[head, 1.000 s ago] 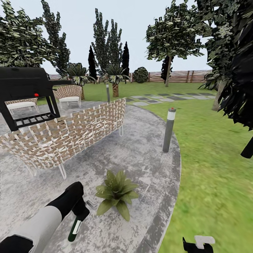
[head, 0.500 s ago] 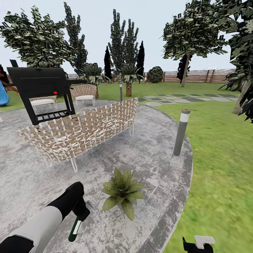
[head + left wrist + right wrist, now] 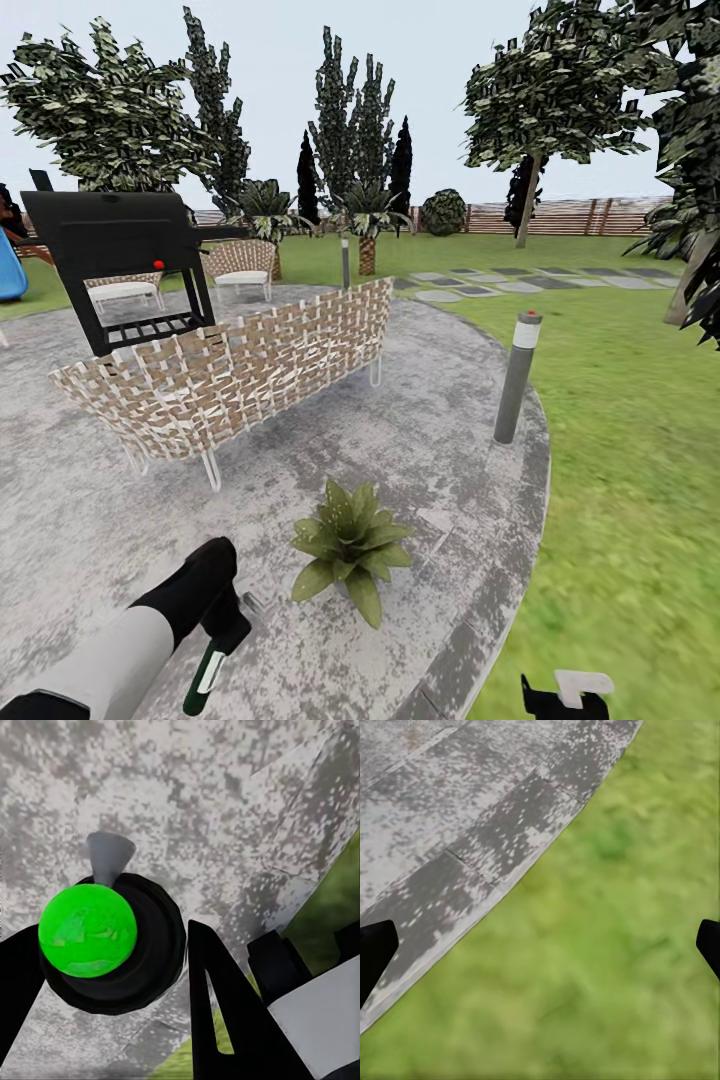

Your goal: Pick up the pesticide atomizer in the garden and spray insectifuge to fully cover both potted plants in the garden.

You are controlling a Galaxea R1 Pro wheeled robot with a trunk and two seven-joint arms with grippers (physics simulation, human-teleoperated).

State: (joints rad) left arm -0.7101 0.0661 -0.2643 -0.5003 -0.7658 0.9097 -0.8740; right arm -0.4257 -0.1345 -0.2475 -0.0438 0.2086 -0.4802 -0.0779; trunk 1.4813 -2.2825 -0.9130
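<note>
The pesticide atomizer hangs over the grey paving, long axis steeply tilted, base down toward the camera, head up in the left gripper. Its fingers are clamped on the bottle's neck. The left arm reaches forward, ending just beside the potted plant. The right gripper hovers over the lawn edge, fingers spread wide and holding nothing.
</note>
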